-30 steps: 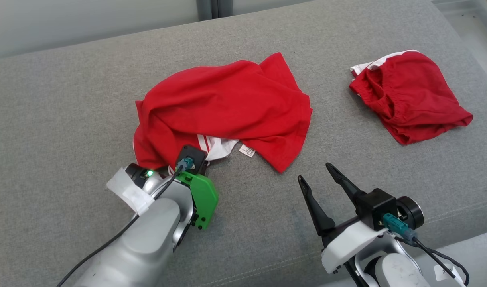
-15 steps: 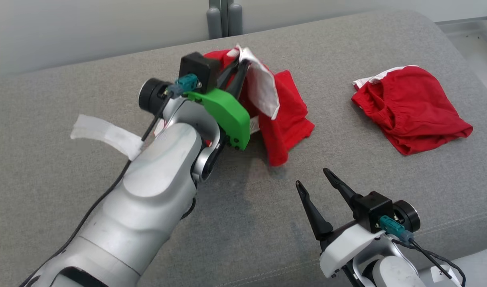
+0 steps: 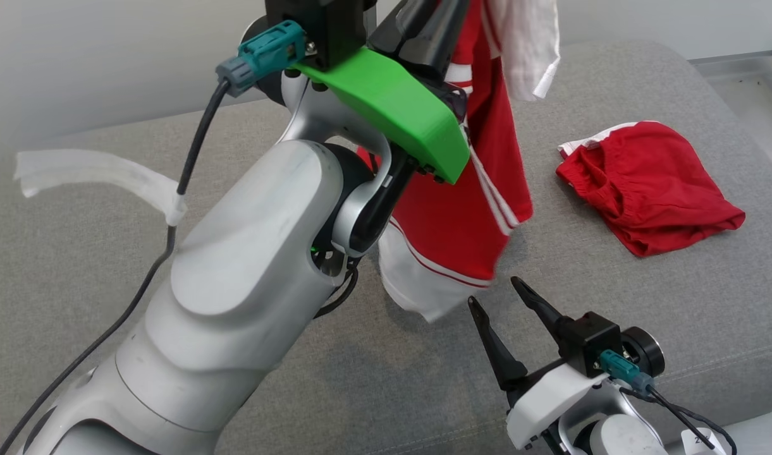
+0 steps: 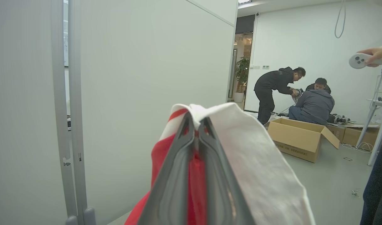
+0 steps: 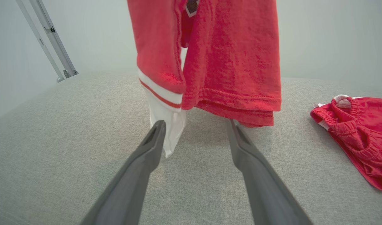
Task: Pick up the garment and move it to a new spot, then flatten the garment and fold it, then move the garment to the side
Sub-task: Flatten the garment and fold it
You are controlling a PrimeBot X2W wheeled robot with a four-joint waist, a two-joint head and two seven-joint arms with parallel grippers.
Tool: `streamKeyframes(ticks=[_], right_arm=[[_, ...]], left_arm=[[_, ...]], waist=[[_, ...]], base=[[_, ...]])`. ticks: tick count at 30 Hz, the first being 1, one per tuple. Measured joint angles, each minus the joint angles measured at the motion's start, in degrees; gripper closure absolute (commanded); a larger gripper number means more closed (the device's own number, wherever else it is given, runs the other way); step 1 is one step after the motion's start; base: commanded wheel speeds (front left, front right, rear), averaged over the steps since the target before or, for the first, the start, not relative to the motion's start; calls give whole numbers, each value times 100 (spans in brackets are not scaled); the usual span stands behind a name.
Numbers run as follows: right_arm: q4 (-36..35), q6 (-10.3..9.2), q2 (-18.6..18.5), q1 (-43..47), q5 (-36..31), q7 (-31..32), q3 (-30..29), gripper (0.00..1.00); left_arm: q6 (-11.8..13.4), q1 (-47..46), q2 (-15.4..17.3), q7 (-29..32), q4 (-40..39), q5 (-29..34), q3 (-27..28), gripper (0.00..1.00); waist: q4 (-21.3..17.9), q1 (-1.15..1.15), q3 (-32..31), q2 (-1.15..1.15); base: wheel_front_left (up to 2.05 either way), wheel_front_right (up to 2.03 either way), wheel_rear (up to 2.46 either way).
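Raised from the grey cushion (image 3: 613, 303) where it lay crumpled a second ago, the red garment (image 3: 474, 208) now hangs in the air from the left gripper (image 4: 195, 122). That arm has swung up high on the left, and its two fingers are clenched together on a red-and-white fold at the garment's top. The cloth drops in a long drape, white hem lowest, close over the cushion; I can't tell whether it touches. Just right of the hem, the right gripper (image 3: 493, 291) sits low with its fingers spread wide, grasping nothing. Further right, a second red garment (image 3: 651, 183) lies bunched on the cushion.
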Motion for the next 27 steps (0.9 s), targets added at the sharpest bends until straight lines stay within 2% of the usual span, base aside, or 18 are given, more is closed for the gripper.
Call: streamKeyframes(ticks=[5, 9, 11, 22, 26, 27], right_arm=[[-1, 0, 0, 19, 10, 1, 4, 0], [-1, 0, 0, 19, 43, -2, 42, 0], [-1, 0, 0, 16, 43, -2, 63, 0], [-35, 0, 1, -74, 7, -1, 129, 0], [-67, 0, -1, -76, -57, 54, 135, 0], [-78, 0, 0, -76, -76, 59, 140, 0]], left_arm=[[248, -76, 93, 264, -563, 13, 59, 100], [377, -25, 159, 274, -439, -151, 311, 100], [424, 101, 303, 247, -112, -164, 379, 100], [633, 559, 1534, -181, 2358, 227, 670, 100], [736, 566, 1817, -413, 3028, 325, 772, 100], [749, 567, 1848, -465, 3178, 319, 823, 86]], waist=[[11, 0, -26, 0], [1, 0, -1, 0], [-13, 0, 26, 0], [-123, 0, 244, 0], [-150, 0, 353, 0], [-152, 0, 380, 0]], base=[[0, 0, 0], [0, 0, 0], [0, 0, 0], [0, 0, 0], [0, 0, 0], [0, 0, 0]])
